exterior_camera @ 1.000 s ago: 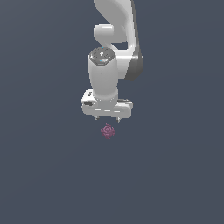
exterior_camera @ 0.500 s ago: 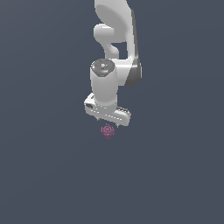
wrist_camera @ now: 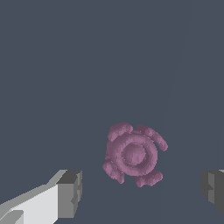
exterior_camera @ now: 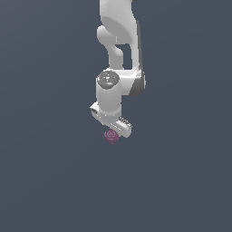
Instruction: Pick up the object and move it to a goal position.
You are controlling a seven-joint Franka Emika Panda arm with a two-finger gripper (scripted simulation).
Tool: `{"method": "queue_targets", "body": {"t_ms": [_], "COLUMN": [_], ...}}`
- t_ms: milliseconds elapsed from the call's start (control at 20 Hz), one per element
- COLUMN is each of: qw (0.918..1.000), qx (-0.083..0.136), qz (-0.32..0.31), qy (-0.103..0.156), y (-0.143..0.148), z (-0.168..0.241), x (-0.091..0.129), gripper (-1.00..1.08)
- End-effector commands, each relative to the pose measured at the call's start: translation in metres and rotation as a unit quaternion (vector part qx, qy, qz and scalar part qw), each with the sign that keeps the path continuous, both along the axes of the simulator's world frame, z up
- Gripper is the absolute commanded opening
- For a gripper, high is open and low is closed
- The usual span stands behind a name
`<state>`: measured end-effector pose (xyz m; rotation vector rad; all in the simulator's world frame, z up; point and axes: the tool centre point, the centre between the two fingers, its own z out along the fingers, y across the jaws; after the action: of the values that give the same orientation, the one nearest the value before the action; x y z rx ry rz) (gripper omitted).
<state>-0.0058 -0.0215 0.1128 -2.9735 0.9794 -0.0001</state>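
Magenta-pink bumpy lump [wrist_camera: 133, 154], roundish, small beside the white gripper, lying on plain dark grey-blue ground [exterior_camera: 50, 181]. Seen in the wrist view as a flower-like shape: smooth domed centre, raised ring round it, then an outer broken ring of knobbly lobes with gaps between them. Matte colour throughout, slightly paler on the central dome, darker in the grooves.

White two-fingered gripper [wrist_camera: 142, 192] spread wide, holding nothing. Grey finger pads [wrist_camera: 70, 192] on either side of the lump in the wrist view, each well clear of it, no contact on either side. Lump between the two pads but somewhat ahead of the line joining them rather than squarely on it.

In the exterior view, same lump [exterior_camera: 111, 136] showing just under the white gripper bar [exterior_camera: 115, 129], partly tucked behind its lower edge, nearly all of it visible. Gripper bar slanted, lower toward the exterior view's right. White jointed arm [exterior_camera: 118, 41] rising straight up from the wrist and out past the upper edge of the picture. Fingertips hidden in this view; whether they reach the ground cannot be told. Lump roughly central in the scene, neither clearly near nor far.
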Motion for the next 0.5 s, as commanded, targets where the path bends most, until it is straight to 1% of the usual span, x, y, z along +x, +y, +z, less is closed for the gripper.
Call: {"method": "queue_targets", "body": {"t_ms": [0,200,450], "qw": [0.9996,0.9983,0.9968], "qx": [-0.001,-0.003,-0.005], "qz": [-0.027,-0.058,-0.080], "qy": [0.001,0.001,0.002], "y": [-0.001,-0.001,-0.002], "z": [-0.007,-0.015,-0.020], "x": [-0.001,-0.003,-0.004], "gripper": [1.00,1.00,1.00]}}
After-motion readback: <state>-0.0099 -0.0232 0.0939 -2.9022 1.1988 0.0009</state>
